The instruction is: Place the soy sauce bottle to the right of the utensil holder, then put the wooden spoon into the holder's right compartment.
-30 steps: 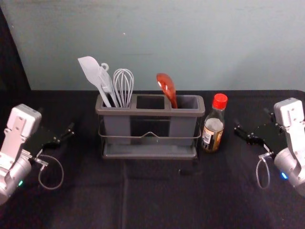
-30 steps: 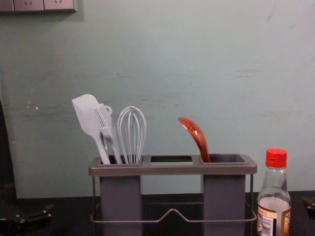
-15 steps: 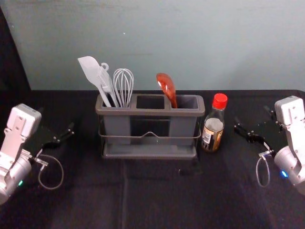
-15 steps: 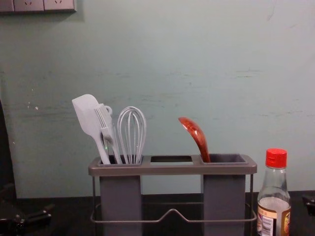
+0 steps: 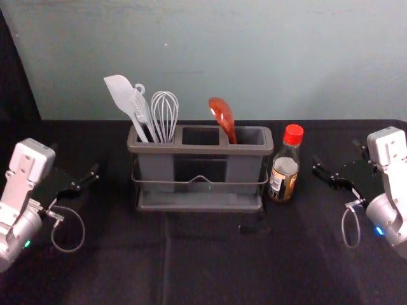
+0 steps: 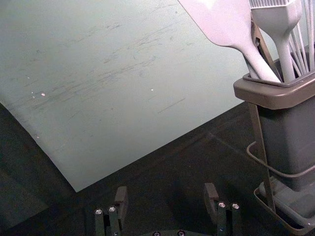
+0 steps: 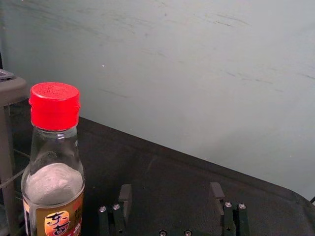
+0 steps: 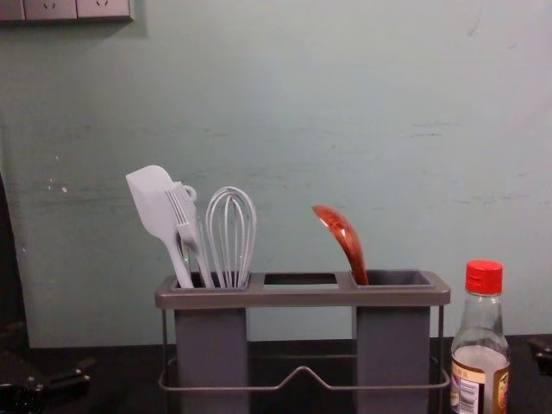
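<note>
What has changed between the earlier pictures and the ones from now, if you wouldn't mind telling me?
Very little: both arms are about where they were. Nothing was taken hold of or let go. The left gripper and right gripper remain open, the wooden spoon in the utensil holder's right compartment, and the soy sauce bottle beside it.

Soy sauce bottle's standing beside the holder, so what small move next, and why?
Probably draw the open right gripper back: the bottle stands upright right of the holder, and the wooden spoon leans in its right compartment, so both placements look done.
</note>
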`<move>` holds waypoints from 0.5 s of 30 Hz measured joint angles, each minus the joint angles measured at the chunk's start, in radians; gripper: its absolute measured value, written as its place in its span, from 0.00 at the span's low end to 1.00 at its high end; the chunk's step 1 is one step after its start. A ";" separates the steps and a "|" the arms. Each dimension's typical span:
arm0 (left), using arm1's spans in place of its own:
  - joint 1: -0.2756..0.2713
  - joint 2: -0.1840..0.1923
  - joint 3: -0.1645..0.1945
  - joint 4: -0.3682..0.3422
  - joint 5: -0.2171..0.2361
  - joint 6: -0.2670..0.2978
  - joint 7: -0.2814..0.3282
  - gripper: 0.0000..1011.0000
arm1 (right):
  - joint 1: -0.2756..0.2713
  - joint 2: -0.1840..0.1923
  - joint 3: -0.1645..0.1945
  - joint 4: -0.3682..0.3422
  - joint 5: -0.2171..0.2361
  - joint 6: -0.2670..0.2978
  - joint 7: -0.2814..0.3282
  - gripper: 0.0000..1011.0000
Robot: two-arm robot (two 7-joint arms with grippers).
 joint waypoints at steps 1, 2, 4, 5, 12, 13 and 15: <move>0.000 0.000 0.000 0.000 0.000 0.000 0.000 1.00 | 0.000 0.000 0.000 0.000 0.000 0.000 0.000 0.99; 0.000 0.000 0.000 0.000 0.000 0.000 0.000 1.00 | 0.000 0.000 0.000 0.000 0.000 0.000 0.000 0.99; 0.000 0.000 0.000 0.000 0.000 0.000 0.000 1.00 | 0.000 0.000 0.000 0.000 0.000 0.000 0.000 0.99; 0.000 0.000 0.000 0.000 0.000 0.000 0.000 1.00 | 0.000 0.000 0.000 0.000 0.000 -0.001 0.001 0.99; 0.000 0.000 0.000 0.000 0.000 0.000 0.000 1.00 | 0.000 0.000 0.000 0.000 0.000 -0.001 0.001 0.99; 0.000 0.000 0.000 0.000 0.000 0.000 0.000 1.00 | 0.000 0.000 0.000 0.000 0.000 -0.001 0.001 0.99; 0.000 0.000 0.000 0.000 0.000 0.000 0.000 1.00 | 0.000 0.000 0.000 0.000 0.000 -0.001 0.001 0.99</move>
